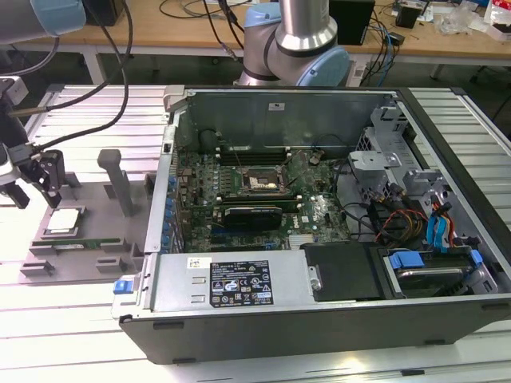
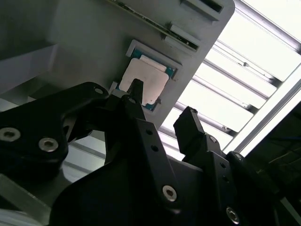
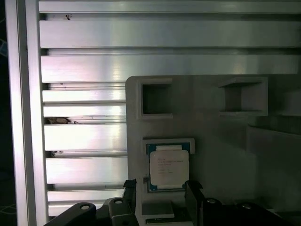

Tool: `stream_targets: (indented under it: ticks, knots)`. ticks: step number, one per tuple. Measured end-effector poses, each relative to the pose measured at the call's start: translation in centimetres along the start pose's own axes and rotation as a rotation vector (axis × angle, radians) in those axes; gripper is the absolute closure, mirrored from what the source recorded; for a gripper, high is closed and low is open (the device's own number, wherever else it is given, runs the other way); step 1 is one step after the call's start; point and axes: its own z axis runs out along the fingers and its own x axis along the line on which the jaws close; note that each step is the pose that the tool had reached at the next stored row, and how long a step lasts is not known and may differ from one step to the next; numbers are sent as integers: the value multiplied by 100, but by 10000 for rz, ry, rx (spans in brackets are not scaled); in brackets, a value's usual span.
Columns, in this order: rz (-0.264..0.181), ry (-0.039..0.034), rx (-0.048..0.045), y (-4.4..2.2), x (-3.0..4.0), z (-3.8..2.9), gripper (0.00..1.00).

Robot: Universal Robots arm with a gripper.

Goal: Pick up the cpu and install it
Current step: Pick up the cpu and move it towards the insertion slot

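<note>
The hand (image 1: 37, 195) hovers open and empty above the cpu (image 1: 64, 221) in its grey holder (image 1: 92, 199). A clean pick likely means descending level, squared to the cpu's edges.

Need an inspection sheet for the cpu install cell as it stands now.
Surface: slotted metal table, with a grey tray at the exterior view's left.
Job's things: cpu flat in its tray recess, not lifted; socket inside the open computer case.
Clutter: memory stick on the tray beside the cpu.
Grippers: pincer open over the cpu, holding nothing.
Cables: black cables hanging from the arm above the table; coloured wires in the case.
Surroundings: workbench behind.
</note>
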Motion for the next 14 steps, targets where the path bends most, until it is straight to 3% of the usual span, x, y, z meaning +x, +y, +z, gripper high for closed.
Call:
stream_targets:
  ticks: [14]
  knots:
    - [0, 0, 0, 7, 5, 136, 46]
